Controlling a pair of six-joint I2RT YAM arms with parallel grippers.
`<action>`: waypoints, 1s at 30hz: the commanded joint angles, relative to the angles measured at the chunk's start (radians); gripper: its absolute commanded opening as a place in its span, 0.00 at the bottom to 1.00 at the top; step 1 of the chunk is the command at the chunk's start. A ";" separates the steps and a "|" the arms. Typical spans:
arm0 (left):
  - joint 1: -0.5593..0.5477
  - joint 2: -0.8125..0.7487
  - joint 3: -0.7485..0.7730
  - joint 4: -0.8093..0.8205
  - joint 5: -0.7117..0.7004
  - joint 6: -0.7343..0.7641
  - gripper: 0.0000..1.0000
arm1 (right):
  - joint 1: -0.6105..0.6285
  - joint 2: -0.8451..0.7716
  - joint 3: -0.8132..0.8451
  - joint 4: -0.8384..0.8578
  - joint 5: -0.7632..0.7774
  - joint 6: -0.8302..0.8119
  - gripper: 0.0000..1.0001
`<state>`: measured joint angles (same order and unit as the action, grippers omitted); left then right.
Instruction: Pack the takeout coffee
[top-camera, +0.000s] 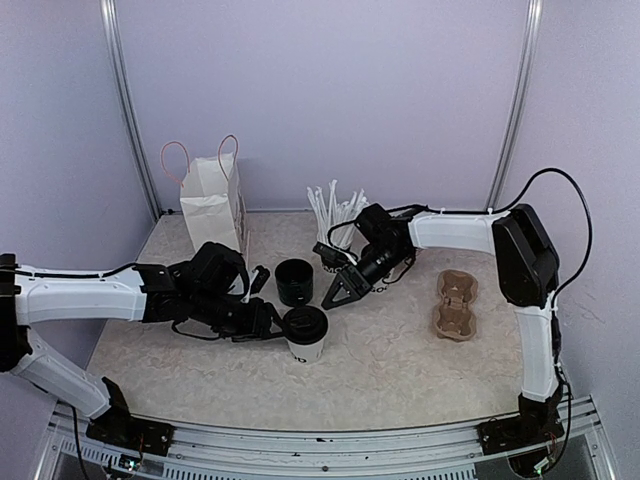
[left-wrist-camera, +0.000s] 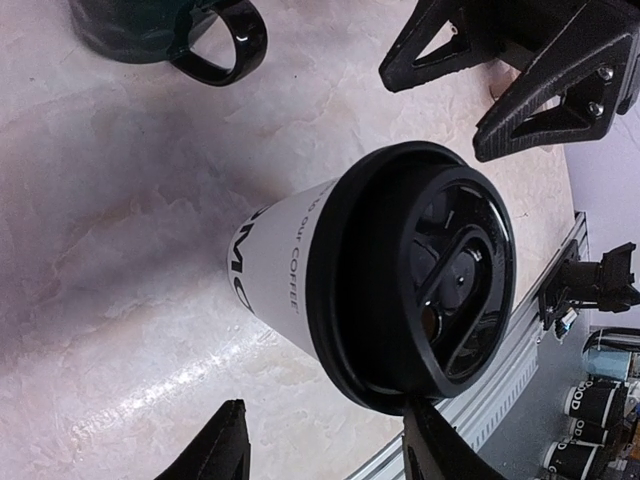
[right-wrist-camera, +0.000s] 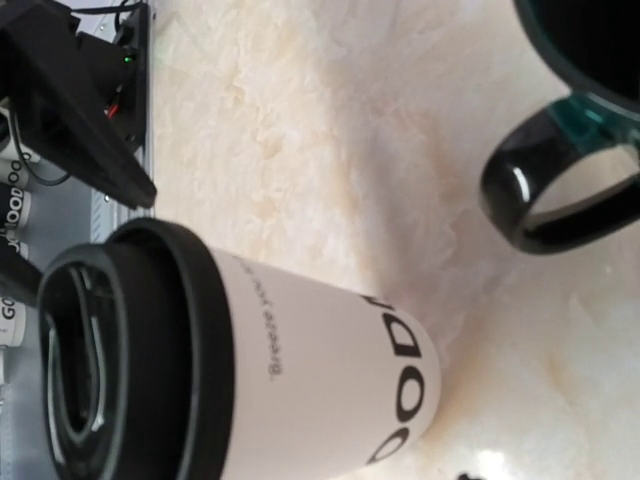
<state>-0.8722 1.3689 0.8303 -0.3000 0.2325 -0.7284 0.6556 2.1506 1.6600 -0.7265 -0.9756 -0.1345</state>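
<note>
While both arms reach in toward mid-table, one white paper cup (top-camera: 307, 345) stands upright on the table (top-camera: 400, 370), near its front centre, with its black lid (top-camera: 305, 323) on. "GOOD"-type black lettering shows near the base in the right wrist view.

Left arm: forearm lies low and almost level, running in from the left edge. Left gripper (top-camera: 277, 323) points rightward and sits just beside the cup's left side. In the left wrist view its fingers (left-wrist-camera: 215, 455) stand apart. One fingertip is at the lid rim; the other is clear of the cup, with bare table between. Not clamped on anything.

Right arm: lower link rises from the near right corner, elbow bent high, forearm runs leftward. The wrist tips down and toward the near left. Right gripper (top-camera: 336, 297) hangs to the right of the black mug (top-camera: 294, 282) and the cup, just beside both, touching neither. Its two wedge-shaped fingers (left-wrist-camera: 545, 105) are spread, nothing between them.

Cardboard carrier (top-camera: 455, 305) lies well apart to the right. Paper bag (top-camera: 213, 205) and straws (top-camera: 335, 208) are at the back.
</note>
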 joint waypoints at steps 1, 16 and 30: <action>-0.004 0.026 0.001 0.019 0.011 0.022 0.52 | 0.015 0.027 0.033 -0.002 -0.034 0.013 0.57; -0.018 0.098 0.042 -0.070 -0.065 0.072 0.51 | 0.042 0.065 -0.008 -0.015 0.030 0.009 0.58; -0.028 0.150 0.068 -0.204 -0.197 0.099 0.46 | 0.041 0.066 -0.096 -0.022 0.102 -0.018 0.46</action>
<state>-0.9005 1.4517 0.9073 -0.3790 0.1997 -0.6601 0.6708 2.1674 1.6264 -0.6788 -1.0393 -0.1032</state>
